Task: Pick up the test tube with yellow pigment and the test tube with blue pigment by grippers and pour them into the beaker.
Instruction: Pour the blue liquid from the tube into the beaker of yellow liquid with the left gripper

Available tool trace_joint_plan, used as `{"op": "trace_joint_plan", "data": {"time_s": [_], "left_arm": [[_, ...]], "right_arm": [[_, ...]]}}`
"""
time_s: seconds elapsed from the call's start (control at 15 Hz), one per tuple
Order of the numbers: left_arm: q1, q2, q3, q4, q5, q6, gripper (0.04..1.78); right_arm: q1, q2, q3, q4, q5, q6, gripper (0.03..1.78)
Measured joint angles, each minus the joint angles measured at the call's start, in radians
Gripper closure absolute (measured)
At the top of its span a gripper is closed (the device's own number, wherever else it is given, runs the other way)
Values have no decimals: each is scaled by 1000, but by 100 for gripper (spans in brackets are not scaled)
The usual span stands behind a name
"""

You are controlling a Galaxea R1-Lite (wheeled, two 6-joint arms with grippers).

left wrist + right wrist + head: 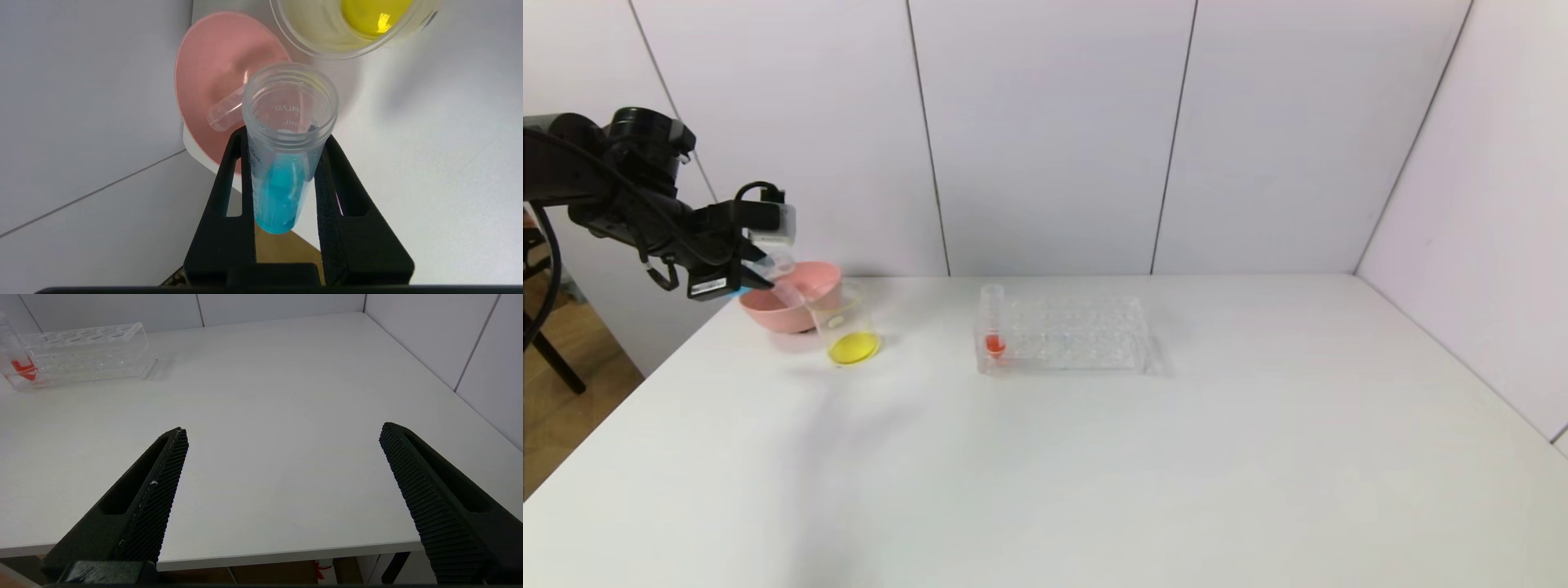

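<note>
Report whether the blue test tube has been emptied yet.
Not emptied: blue liquid fills the test tube with blue pigment, clamped in the left gripper; the beaker holds only yellow.

The bowl (pixel 792 304) sits at the table's (pixel 1094 457) far left corner, an empty test tube (pixel 226 113) lying inside it. The beaker (pixel 846 328) stands just beside the bowl, toward the near right. The tube rack (pixel 1063 333) stands well to the right, near the far edge's middle, with one test tube (pixel 993 320) upright in its left end.
</note>
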Motion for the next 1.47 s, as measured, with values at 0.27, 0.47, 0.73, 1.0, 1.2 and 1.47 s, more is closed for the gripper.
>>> {"op": "trace_joint_plan", "data": {"time_s": [0.27,0.47,0.73,1.0,1.2,1.47], "left_arm": [[-36,3,0,-17,43,5,138],[-61,6,0,-19,101,15,138],[-77,14,-1,-24,153,26,138],[-88,26,-1,-24,196,41,138],[-97,35,-8,-22,254,74,138],[-108,39,-11,-22,279,92,138]], "right_arm": [[0,0,0,0,0,0,10],[0,0,0,0,0,0,10],[0,0,0,0,0,0,10],[0,0,0,0,0,0,10],[0,0,0,0,0,0,10],[0,0,0,0,0,0,10]]}}
